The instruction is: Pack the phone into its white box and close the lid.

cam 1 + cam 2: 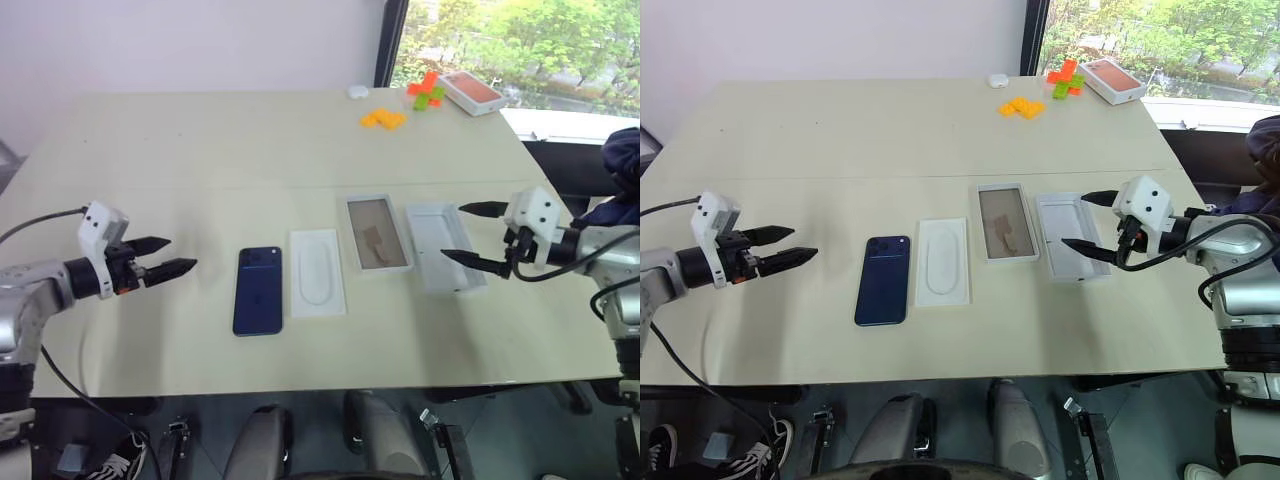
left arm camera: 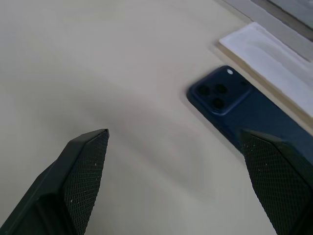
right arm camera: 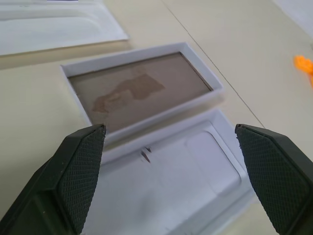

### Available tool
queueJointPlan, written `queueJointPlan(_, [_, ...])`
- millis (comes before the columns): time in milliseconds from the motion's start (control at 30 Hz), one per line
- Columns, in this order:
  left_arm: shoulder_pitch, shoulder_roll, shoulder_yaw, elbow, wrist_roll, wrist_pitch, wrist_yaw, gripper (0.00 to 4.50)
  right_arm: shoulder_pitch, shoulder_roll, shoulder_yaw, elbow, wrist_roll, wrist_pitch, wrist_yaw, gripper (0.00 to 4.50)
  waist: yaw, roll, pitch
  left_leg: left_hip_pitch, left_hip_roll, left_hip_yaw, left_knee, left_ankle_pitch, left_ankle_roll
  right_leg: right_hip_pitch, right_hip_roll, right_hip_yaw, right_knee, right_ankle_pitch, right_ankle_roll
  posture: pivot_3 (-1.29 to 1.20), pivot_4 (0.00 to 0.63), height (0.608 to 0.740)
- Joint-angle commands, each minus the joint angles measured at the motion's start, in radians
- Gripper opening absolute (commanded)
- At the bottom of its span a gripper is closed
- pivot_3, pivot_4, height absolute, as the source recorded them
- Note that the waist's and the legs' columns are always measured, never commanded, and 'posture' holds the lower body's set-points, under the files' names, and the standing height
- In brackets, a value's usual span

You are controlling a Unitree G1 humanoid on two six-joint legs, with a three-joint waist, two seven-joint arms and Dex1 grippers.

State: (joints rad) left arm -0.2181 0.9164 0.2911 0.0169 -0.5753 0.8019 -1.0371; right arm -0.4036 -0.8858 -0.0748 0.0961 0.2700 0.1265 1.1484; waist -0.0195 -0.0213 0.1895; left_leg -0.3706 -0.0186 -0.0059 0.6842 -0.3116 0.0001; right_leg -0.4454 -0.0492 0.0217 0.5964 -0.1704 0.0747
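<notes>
The dark blue phone (image 1: 258,290) lies flat on the table, camera end away from me. To its right, in a row, lie a flat white insert (image 1: 317,272), the white box (image 1: 377,232) with its tan floor up, and the lid (image 1: 443,247) with its pale inside up. My left gripper (image 1: 180,254) hovers open to the left of the phone (image 2: 244,110), pointing toward it with a gap of bare table between. My right gripper (image 1: 452,231) hangs open over the lid's (image 3: 186,166) right edge, pointing across it at the box (image 3: 139,90). Neither gripper holds anything.
At the far right of the table sit a white box with an orange-red top (image 1: 471,91), green and orange blocks (image 1: 428,92), yellow-orange pieces (image 1: 384,118) and a small white object (image 1: 357,92). The table's front edge (image 1: 300,385) runs just below the row.
</notes>
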Motion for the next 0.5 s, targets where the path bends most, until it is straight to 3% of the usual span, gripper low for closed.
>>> queueJointPlan(33, [0.024, 0.014, 0.048, -0.098, -0.08, 0.052, -0.026, 4.44, -0.048, 0.009, 0.001, -0.078, 0.032, 0.065, -0.012, 4.44, 0.001, 0.0, 0.0, 0.0, 0.0, 0.0, 0.0, 0.0, 0.0, 0.0, 0.0, 0.0, 0.0, 0.0, 0.0, 0.0, 0.15, 0.74])
queueJointPlan(233, [-0.084, -0.039, 0.048, -0.116, -0.168, 0.234, 0.119, 4.44, -0.083, 0.039, 0.045, -0.083, -0.015, 0.047, -0.043, 4.44, 0.01, 0.0, 0.0, 0.0, -0.001, -0.001, 0.001, 0.0, 0.0, 0.001, 0.0, -0.001, 0.0, 0.0, 0.0, 0.0, 0.15, 0.74])
queueJointPlan(400, [-0.167, -0.158, 0.07, -0.163, -0.246, 0.437, 0.307, 4.44, -0.093, 0.074, 0.062, -0.085, -0.024, 0.047, -0.063, 4.44, 0.006, 0.0, 0.0, 0.0, -0.002, -0.001, 0.001, 0.0, 0.0, 0.001, -0.001, 0.0, 0.0, 0.0, 0.0, 0.0, 0.15, 0.74])
queueJointPlan(500, [-0.175, -0.298, 0.017, -0.319, -0.287, 0.522, 0.452, 4.44, -0.072, 0.071, 0.071, -0.091, -0.037, 0.027, -0.059, 4.44, 0.006, 0.0, 0.0, 0.0, -0.002, -0.001, 0.001, 0.0, 0.0, 0.0, -0.002, 0.0, 0.001, 0.0, 0.0, 0.0, 0.15, 0.74])
